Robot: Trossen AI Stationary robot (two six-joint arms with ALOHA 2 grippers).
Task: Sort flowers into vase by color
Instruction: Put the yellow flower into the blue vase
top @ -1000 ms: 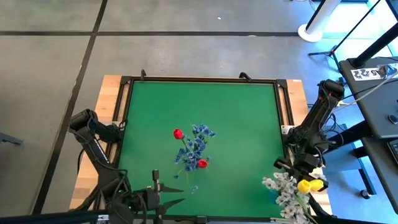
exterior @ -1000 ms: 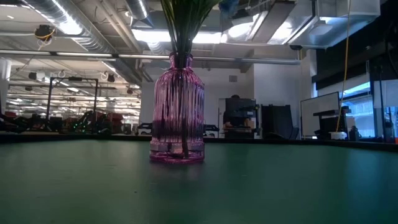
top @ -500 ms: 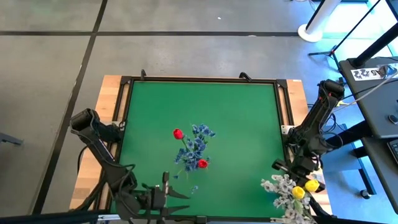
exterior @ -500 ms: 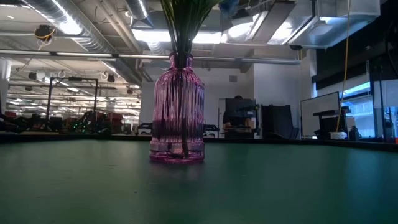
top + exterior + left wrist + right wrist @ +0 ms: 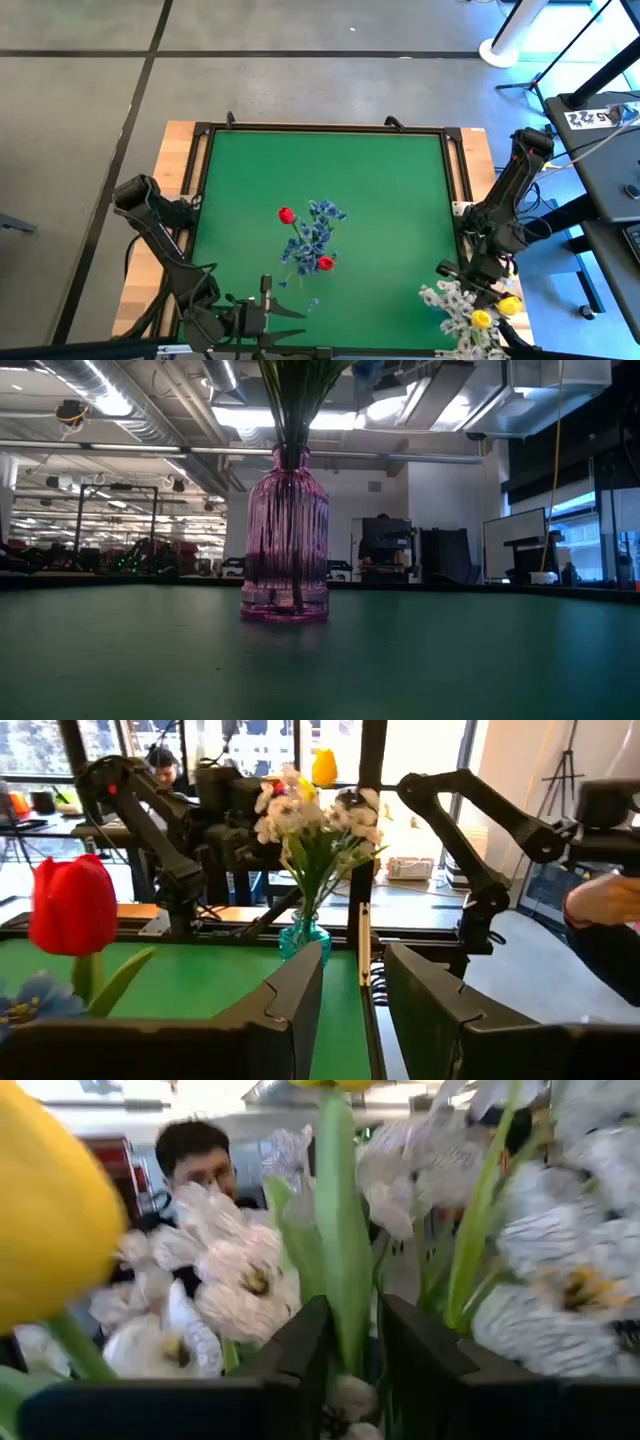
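Flowers (image 5: pixel 470 312): whitish and yellow bunch (image 5: pixel 462 305) at near right corner, red and blue bunch (image 5: pixel 310 240) dead centre. Probably light and floppy, blooms crushable, so better grabbed low on the green stem (image 5: pixel 345 1230). Right gripper (image 5: pixel 355 1320): slightly parted round that stem. Left gripper (image 5: pixel 352 970): spread, empty, near edge.

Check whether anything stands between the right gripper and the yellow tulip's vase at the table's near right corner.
Nothing separate does: the right gripper is already at the vase's whitish blossoms, a green stem between its parted fingers.

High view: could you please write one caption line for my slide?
Red tulips and blue sprays fill the centre vase; right gripper reaches into the white-and-yellow bunch.
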